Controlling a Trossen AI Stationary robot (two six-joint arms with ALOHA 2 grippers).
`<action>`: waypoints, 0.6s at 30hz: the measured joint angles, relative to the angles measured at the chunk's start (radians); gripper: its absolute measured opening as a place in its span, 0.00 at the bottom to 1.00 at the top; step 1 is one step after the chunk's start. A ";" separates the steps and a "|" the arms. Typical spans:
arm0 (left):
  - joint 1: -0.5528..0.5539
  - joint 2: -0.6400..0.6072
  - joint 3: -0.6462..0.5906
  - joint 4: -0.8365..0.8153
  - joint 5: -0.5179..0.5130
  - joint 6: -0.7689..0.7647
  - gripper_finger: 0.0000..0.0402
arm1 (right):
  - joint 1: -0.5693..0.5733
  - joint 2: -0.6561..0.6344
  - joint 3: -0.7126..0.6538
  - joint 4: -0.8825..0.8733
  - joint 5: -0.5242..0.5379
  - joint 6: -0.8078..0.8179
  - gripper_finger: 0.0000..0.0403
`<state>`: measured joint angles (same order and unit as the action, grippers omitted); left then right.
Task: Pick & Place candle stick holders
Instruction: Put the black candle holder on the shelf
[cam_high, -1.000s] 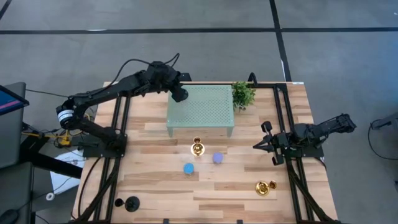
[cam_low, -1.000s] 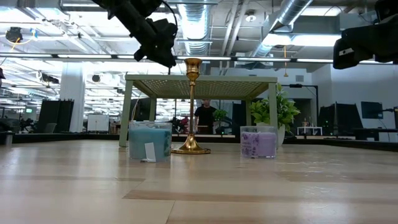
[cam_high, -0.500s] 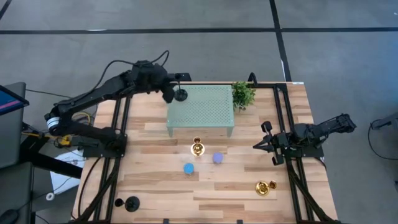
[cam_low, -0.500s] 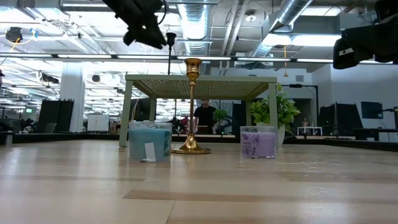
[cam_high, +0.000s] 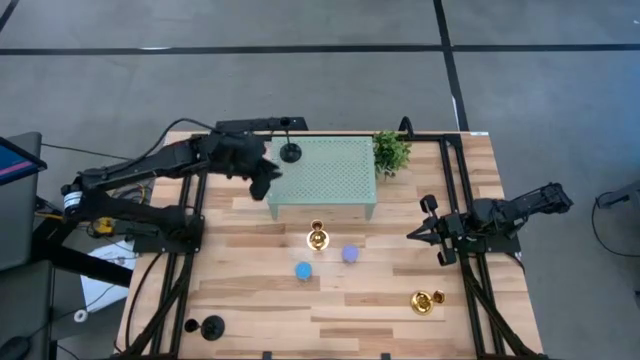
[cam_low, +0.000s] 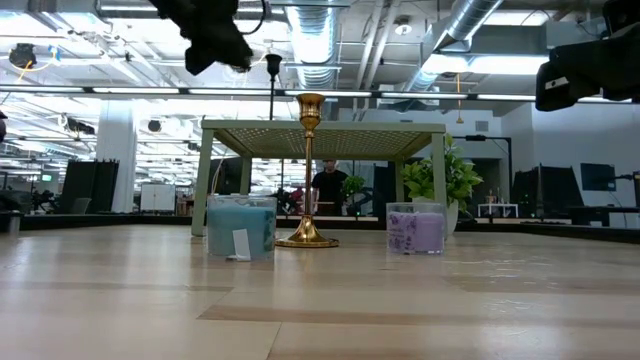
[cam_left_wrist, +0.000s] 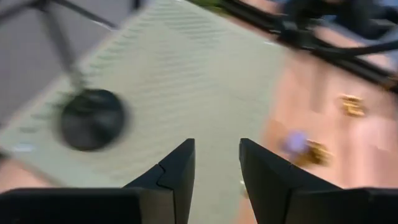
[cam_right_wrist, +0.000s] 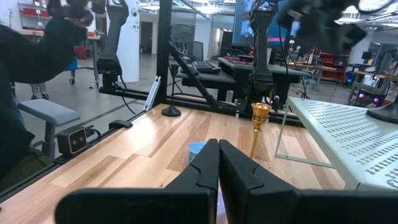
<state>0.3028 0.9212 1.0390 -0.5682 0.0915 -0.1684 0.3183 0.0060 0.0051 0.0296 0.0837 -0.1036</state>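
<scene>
Table (cam_high: 250, 300): light wood planks, carrying all items below.
Green rack (cam_high: 335, 170): perforated top on legs, toward the far edge of the table.
Left gripper (cam_high: 262, 180): above the near-left corner of the green rack, fingers (cam_left_wrist: 177, 171) parted with a bare gap — holding nothing.
Right gripper (cam_high: 418, 233): at the table's right side, well apart from every holder; fingers pressed together, empty.
Potted plant (cam_high: 391, 150): just beside the rack's far-right corner.
Black holder on rack (cam_high: 290, 152): upright on the far-left corner of the rack top — free of the gripper.
Black holder on table (cam_high: 212, 326): near-left corner.
Gold holder, upright (cam_high: 317, 238): just in front of the rack.
Second gold holder: upright, near-right part of the table.
Blue candle (cam_high: 303, 270), purple candle (cam_high: 350, 254): near the first gold holder.
</scene>
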 joint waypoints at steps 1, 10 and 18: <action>-0.015 -0.013 -0.005 0.000 0.027 -0.008 0.31 | 0.000 0.000 0.000 0.000 0.000 0.000 0.00; -0.182 -0.143 -0.048 0.000 0.064 0.059 0.21 | 0.000 0.000 0.000 -0.003 0.000 0.000 0.00; -0.302 -0.205 -0.125 0.003 0.063 0.092 0.11 | 0.000 0.000 0.000 -0.002 0.000 0.000 0.00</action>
<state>0.0008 0.7159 0.9141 -0.5656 0.1547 -0.0765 0.3183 0.0062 0.0051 0.0277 0.0837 -0.1040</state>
